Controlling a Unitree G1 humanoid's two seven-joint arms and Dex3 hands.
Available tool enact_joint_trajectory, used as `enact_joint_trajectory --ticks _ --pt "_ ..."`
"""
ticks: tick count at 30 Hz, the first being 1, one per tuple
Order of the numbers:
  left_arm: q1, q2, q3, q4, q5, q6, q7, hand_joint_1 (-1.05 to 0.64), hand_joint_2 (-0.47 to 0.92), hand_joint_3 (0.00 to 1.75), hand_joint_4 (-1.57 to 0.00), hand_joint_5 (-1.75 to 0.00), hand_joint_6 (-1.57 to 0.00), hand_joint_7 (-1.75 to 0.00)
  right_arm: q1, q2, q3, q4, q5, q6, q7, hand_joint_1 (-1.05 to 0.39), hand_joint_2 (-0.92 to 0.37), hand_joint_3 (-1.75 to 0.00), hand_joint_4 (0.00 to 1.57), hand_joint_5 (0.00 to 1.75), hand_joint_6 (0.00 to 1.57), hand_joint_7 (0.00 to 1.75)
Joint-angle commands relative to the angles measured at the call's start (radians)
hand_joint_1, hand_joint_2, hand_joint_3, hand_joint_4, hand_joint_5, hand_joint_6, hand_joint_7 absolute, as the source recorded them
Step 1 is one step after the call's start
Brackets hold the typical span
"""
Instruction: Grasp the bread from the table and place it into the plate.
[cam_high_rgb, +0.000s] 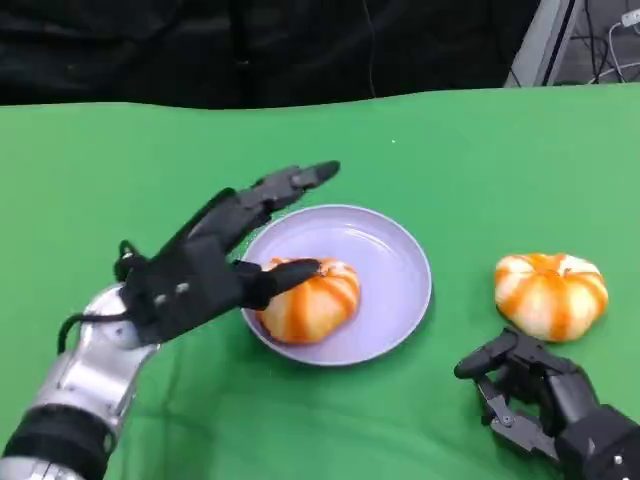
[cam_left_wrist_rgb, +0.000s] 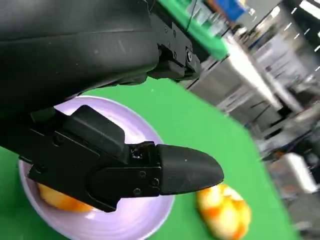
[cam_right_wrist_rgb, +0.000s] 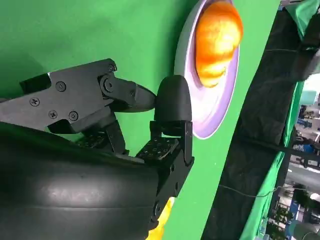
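Green table (cam_high_rgb: 470, 160) w/ lilac plate (cam_high_rgb: 400, 250) holding one bread (cam_high_rgb: 312, 300), left hand (cam_high_rgb: 215, 265) spread over it, apparently just after letting go, while right hand (cam_high_rgb: 545, 395) sits loosely curled, empty, near second bread (cam_high_rgb: 550, 293).

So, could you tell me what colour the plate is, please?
Pale lavender; the plate shows best in the head view.

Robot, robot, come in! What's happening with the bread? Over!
Left hand open over plate, clear of bread in plate. Right hand closed, empty, beside second bread on table. Nothing in the way.
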Motion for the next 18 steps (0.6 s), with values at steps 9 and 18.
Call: enact_joint_trajectory --ticks 9,18 --pt "0.151 -0.019 0.219 0.002 -0.423 -0.057 -0.361 -0.97 0.92 0.58 -0.33 -0.03 -0.31 -0.01 0.012 -0.023 -0.007 0.009 -0.004 0.012 -0.001 -0.16 -0.86 -0.60 0.69 1.75 0.74 1.25" --pt "0.267 -0.030 0.296 -0.010 -0.489 -0.089 -0.465 -1.00 0.92 0.55 -0.43 -0.05 -0.36 -0.02 0.015 -0.021 -0.009 0.009 0.003 0.006 0.005 -0.17 -0.85 -0.61 0.69 1.75 0.74 1.23"
